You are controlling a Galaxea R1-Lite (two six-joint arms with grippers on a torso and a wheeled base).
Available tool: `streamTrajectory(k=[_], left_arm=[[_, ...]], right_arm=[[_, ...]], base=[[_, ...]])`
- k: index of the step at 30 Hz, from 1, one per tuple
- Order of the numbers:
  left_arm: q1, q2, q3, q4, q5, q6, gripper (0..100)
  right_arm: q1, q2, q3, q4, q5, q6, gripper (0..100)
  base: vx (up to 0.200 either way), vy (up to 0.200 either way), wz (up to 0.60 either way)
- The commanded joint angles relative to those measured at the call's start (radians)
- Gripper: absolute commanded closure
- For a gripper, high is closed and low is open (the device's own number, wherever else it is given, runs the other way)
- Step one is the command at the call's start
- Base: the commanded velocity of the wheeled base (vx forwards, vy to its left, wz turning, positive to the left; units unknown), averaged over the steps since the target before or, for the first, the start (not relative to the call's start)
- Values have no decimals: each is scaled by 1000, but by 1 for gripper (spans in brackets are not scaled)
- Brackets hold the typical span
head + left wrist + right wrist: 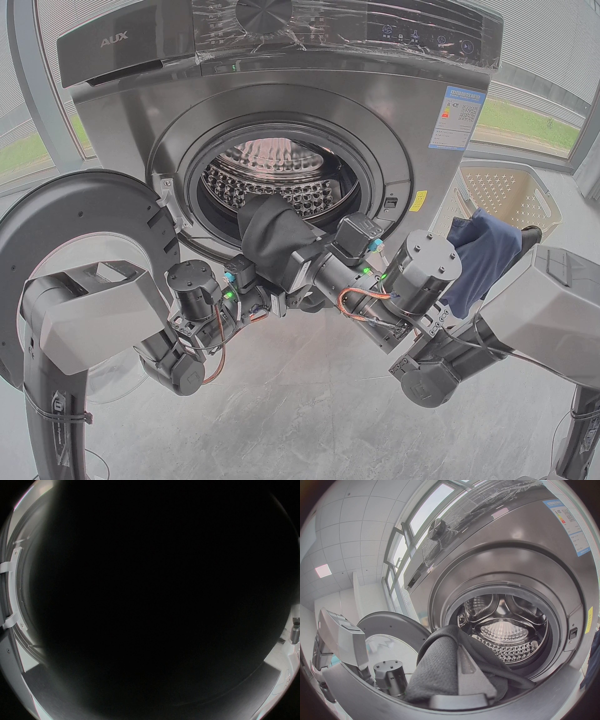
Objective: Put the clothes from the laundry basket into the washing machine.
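Head view: The washing machine point(281, 94) stands with its round door point(75, 212) swung open on the robot's left. A black garment point(272, 234) hangs from the right gripper in front of the lower rim of the drum opening point(275, 169), still outside the drum, and is draped over the ends of both arms. The left gripper point(280, 301) sits just below that rim, tucked under the cloth. To the right of the machine is the laundry basket point(519, 194). A blue garment point(484, 253) is slung over its near rim, behind the right arm.

Left wrist view: Dark cloth lies close over the lens. The door hinge point(12, 586) and strips of the machine's front show at the margins. It cannot be told whether this gripper is clamped or parted.

Right wrist view: The right gripper point(462, 673) points at the drum mouth. The black garment is heaped over it and trails in front of the lower rim, with the steel drum behind. The gripper has a hold on the cloth.
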Motion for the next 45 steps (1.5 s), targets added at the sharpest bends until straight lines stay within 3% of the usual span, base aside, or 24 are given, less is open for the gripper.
streamTrajectory(k=[1,4,7,8,15,21,29,38,41,45], left_arm=[[5,46,-59,0,18,-7,0],[4,49,-71,0,25,-16,0],[5,61,-109,-1,64,-30,0],[8,63,-117,-1,70,-32,100],[22,61,-116,-9,73,-41,100],[42,32,-99,-10,85,-61,100],[41,-109,30,-10,82,-128,100],[34,-218,121,-14,78,-153,100],[10,-264,165,-12,81,-194,100],[2,-292,187,-12,85,-197,100]], right_arm=[[12,-4,4,0,-13,1,100],[12,-4,4,0,-13,3,100],[12,-4,4,-1,-16,4,100],[12,-4,4,-1,-16,4,100],[-8,-7,7,-4,-19,15,100],[-80,-5,7,7,-39,26,100],[-172,80,49,-7,-41,32,100],[-156,94,55,-7,-39,29,100],[-135,99,64,-9,-38,26,100],[-115,83,67,-9,-38,24,100]], base=[[0,0,0],[0,0,0],[0,0,0],[0,0,0],[0,0,0],[0,0,0],[0,0,0],[0,0,0],[0,0,0],[0,0,0]])
